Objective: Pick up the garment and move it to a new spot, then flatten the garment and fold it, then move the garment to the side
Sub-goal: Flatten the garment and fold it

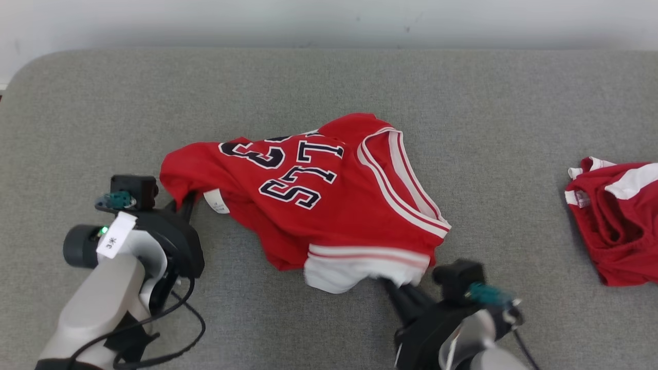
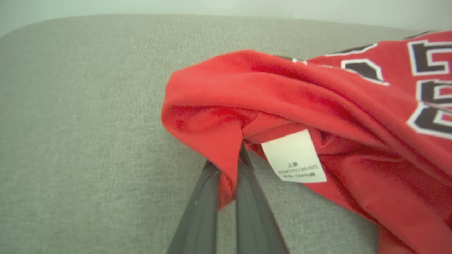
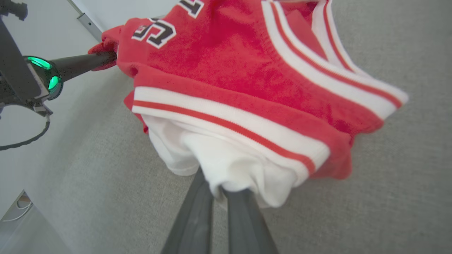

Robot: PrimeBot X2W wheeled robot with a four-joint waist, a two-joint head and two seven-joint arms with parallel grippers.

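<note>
A red jersey (image 1: 329, 200) with dark lettering and white-striped trim lies crumpled in the middle of the grey padded surface. My left gripper (image 1: 183, 205) is shut on its red left edge; in the left wrist view the fingers (image 2: 243, 183) pinch a fold of red cloth (image 2: 226, 165) beside a white care label (image 2: 295, 157). My right gripper (image 1: 393, 285) is shut on the white hem at the front; the right wrist view has the fingers (image 3: 240, 204) clamped on white fabric (image 3: 233, 169). The cloth sags between the two grippers.
A second red garment (image 1: 617, 216) with white trim lies bunched at the right edge of the grey surface (image 1: 329, 82). A pale wall runs behind the far edge. Open grey surface stretches to the left and behind the jersey.
</note>
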